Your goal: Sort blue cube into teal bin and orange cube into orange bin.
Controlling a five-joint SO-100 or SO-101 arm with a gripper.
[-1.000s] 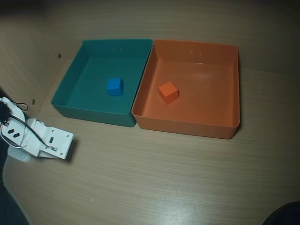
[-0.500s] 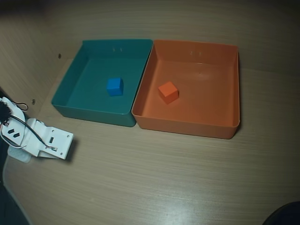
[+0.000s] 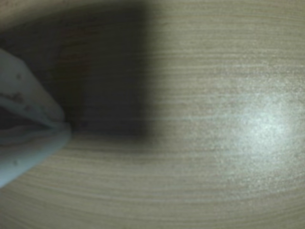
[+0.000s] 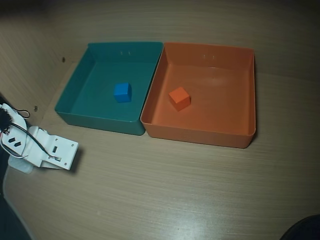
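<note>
Both sorts look finished to me: the blue cube (image 4: 122, 92) sits on the floor of the teal bin (image 4: 75, 85), and the orange cube (image 4: 179, 98) rests inside the orange bin (image 4: 240, 100). My gripper (image 3: 64, 128) hangs over bare table (image 4: 175, 190), jaws pressed together on nothing. I judge nothing is left to do.

- One blue cube (image 4: 122, 92)
- One orange cube (image 4: 179, 98)
- One teal bin (image 4: 97, 119)
- One orange bin (image 4: 200, 136)
- One arm (image 4: 40, 148)
</note>
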